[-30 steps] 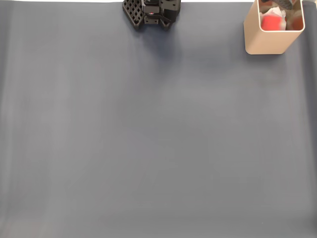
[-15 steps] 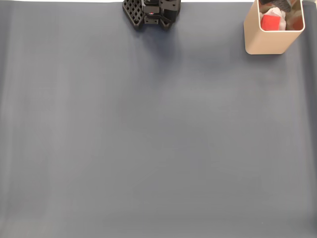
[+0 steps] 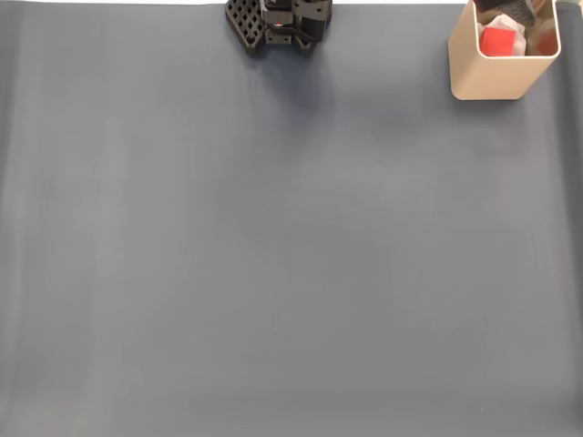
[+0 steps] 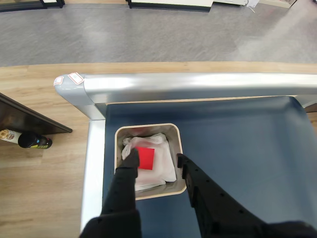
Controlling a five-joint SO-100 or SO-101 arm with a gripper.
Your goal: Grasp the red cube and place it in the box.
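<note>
Claw (image 4: 156,161) spread wide on my wrist view, black fingers (image 4: 126,173) straddling the mouth of the box (image 4: 148,193), gripping nothing. Red cube (image 4: 145,158) lies inside the box on crumpled white paper (image 4: 161,168), between my fingertips from this angle, and I can't tell whether the left one touches it. Fixed view has the box (image 3: 487,77) tucked in the top right corner of the worktop (image 3: 273,255), cube (image 3: 497,41) red inside it, arm base (image 3: 278,23) at the top edge. Dark blue mat wide open everywhere else. Wrist view shows a silver rail (image 4: 198,84) edging the worktop, wooden floor (image 4: 39,198) beyond, a small bottle (image 4: 27,140) lying there, label unreadable.
</note>
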